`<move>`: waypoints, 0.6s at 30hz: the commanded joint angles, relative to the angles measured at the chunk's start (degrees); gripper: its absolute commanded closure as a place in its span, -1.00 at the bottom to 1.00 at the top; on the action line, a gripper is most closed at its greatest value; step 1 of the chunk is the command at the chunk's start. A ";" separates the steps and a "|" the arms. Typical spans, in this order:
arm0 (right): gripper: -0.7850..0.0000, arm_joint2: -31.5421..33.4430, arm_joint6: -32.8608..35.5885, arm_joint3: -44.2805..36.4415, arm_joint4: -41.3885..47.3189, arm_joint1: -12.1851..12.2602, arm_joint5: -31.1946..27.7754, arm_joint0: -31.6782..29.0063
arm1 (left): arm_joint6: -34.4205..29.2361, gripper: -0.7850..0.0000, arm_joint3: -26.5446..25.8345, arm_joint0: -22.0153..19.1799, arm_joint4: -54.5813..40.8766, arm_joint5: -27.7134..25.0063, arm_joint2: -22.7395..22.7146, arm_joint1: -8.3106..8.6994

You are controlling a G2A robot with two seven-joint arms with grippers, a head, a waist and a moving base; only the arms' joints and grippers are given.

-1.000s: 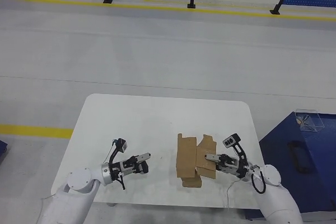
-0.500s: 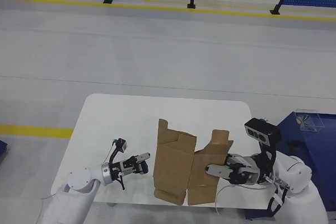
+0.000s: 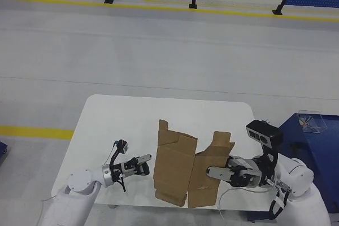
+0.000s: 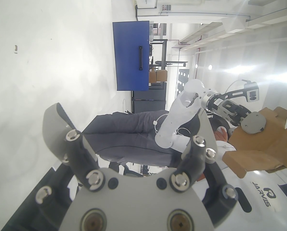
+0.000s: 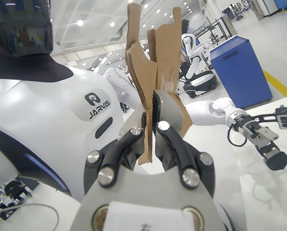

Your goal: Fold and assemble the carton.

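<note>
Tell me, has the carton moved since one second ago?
Yes. The carton, clamped in the right end effector, has risen off the table toward the camera; its lower edge now overlaps the table's front edge.

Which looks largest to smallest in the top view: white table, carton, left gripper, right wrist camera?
1. white table
2. carton, raised nearer the camera
3. left gripper and right wrist camera look alike; I will not rank them.

The carton [image 3: 183,169] hangs over the tabletop's [image 3: 135,118] front-right part, with the right gripper [image 3: 214,171] pinching its right side. The left gripper [image 3: 147,164] sits to its left, apart.
</note>
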 commanded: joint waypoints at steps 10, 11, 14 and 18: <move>1.00 -20.68 3.16 11.18 70.64 -3.35 42.87 1.28 | 0.00 -1.00 0.00 0.00 0.00 0.00 0.00 0.00; 1.00 -23.03 2.67 12.11 74.45 -3.80 46.88 1.92 | 0.00 -1.00 0.00 0.00 0.00 0.00 0.00 0.00; 1.00 -29.70 0.22 13.90 88.56 -5.27 58.07 2.88 | 0.00 -1.00 0.00 0.00 0.00 0.00 0.00 0.00; 1.00 -34.70 -5.47 15.94 99.55 -6.84 63.62 4.23 | 0.00 -1.00 0.00 0.00 0.00 0.00 0.00 0.00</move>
